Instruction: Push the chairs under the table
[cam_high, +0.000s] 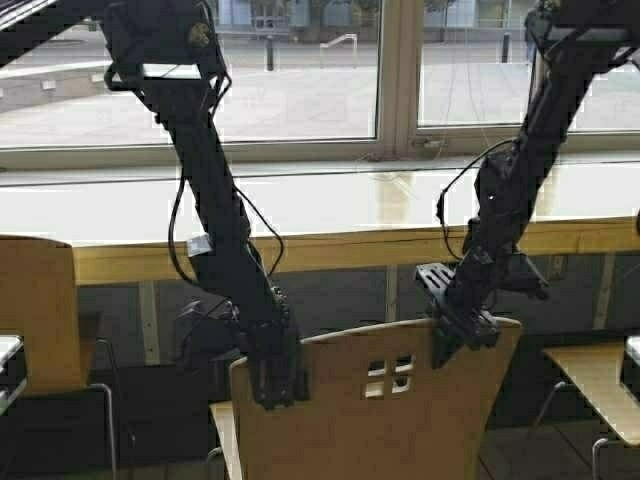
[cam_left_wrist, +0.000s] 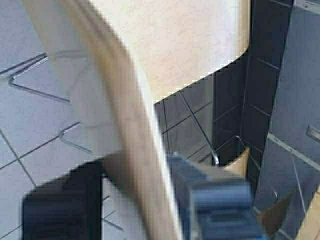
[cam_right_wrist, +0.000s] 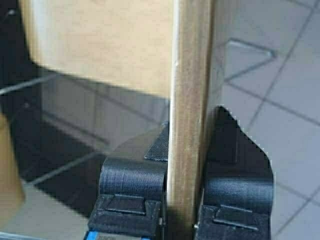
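If shoved unevenly, could skew the chair (cam_high: 380, 400) so its legs catch, or slip off the thin backrest edge. Left gripper (cam_high: 275, 385) clamped astride the backrest's left top corner; right gripper (cam_high: 462, 335) pinched onto the right corner, plywood between its pads (cam_right_wrist: 235, 165). Centred before the bench (cam_high: 330, 215), not yet tucked under.
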